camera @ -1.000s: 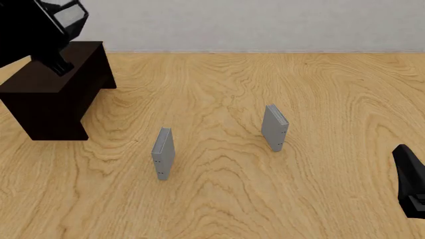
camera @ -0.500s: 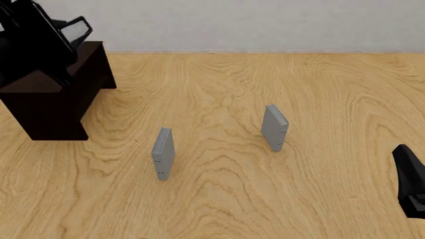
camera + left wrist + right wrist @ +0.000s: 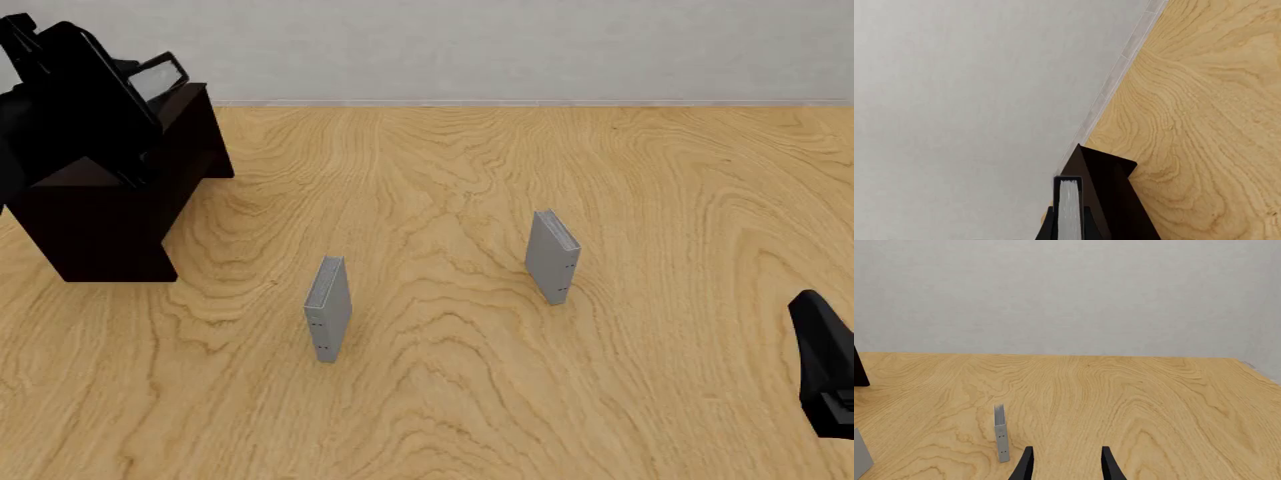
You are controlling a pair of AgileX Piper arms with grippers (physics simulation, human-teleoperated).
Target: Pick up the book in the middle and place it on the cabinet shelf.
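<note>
Above the cabinet (image 3: 114,210), the left gripper (image 3: 127,100) holds the book (image 3: 163,72) tilted over the top.
To place it well, I would lower it slowly and let go only once it rests flat. Its jaws pinch the book; the right gripper (image 3: 1064,465) is spread and holds nothing, well to the right of the 2 grey books (image 3: 328,308).

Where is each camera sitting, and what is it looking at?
Front view: above and behind the arms, looking down the table; shows the left arm carrying the book over the cabinet.
Left wrist view: behind the left gripper, looking along the book to the wall.
Right wrist view: behind the right gripper, facing the table; its open fingers show.
Front and right wrist share a grey book.
</note>
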